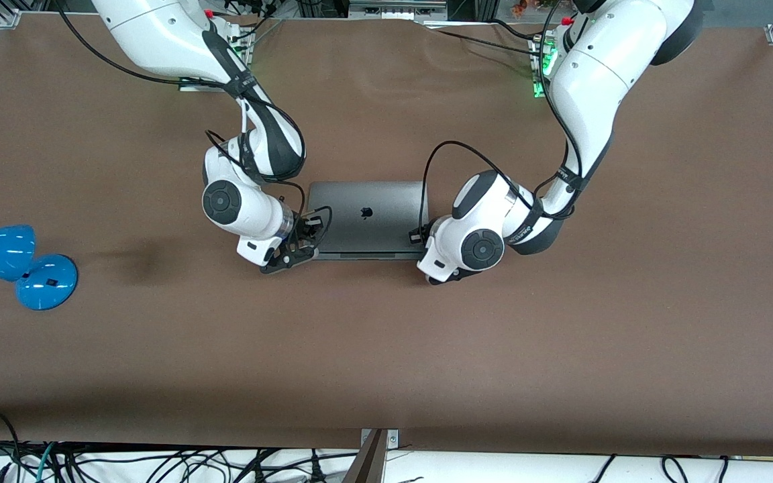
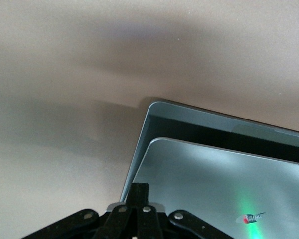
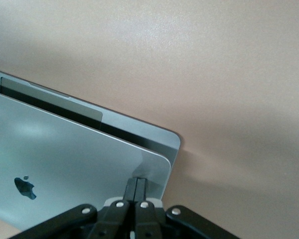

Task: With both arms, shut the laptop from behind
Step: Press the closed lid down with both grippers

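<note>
The space-grey laptop [image 1: 366, 218] lies on the brown table between the two arms, apple logo up. Its lid is almost down: both wrist views show a thin dark gap between lid and base. My right gripper [image 1: 311, 233] is shut, its fingertips [image 3: 136, 187] resting on the lid's corner [image 3: 65, 154] at the right arm's end. My left gripper [image 1: 419, 236] is shut, its fingertips [image 2: 139, 191] on the lid's corner [image 2: 214, 184] at the left arm's end. The keys and screen are hidden under the lid.
A blue desk lamp [image 1: 17, 261] lies on the table [image 1: 561, 335] near the edge at the right arm's end. Loose cables [image 1: 158, 463] hang below the table edge nearest the front camera. Black cables loop off both wrists beside the laptop.
</note>
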Robot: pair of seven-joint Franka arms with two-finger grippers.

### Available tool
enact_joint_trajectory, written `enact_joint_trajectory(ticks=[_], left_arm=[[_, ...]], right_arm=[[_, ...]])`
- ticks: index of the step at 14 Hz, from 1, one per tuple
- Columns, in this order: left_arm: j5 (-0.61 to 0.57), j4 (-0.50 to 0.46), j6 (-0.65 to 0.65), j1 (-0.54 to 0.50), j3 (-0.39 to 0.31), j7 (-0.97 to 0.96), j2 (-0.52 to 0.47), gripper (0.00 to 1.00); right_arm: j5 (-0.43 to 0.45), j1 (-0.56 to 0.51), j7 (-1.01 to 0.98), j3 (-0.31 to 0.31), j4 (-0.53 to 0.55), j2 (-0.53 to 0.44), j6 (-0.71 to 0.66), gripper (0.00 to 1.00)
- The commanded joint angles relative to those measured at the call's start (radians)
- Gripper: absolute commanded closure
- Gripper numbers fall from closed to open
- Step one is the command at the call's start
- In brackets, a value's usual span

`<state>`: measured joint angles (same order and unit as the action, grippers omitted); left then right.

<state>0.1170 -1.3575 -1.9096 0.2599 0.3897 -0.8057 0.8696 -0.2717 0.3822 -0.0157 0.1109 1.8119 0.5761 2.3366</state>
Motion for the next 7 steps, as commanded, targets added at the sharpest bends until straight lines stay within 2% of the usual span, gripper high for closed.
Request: enact_joint_trajectory(ticks=[1, 7], left_arm=[[-0.027, 0.009, -0.038, 0.002, 0.003, -0.007, 0.017, 1.0], [-0.027, 0.02, -0.074, 0.024, -0.031, -0.003, 0.045, 1.0]], right_arm=[[0.006, 0.006, -0.01, -0.003, -0.026, 0.014, 0.006, 1.0], [0.008, 0.012, -0.01, -0.003, -0.036, 0.042, 0.033, 1.0]])
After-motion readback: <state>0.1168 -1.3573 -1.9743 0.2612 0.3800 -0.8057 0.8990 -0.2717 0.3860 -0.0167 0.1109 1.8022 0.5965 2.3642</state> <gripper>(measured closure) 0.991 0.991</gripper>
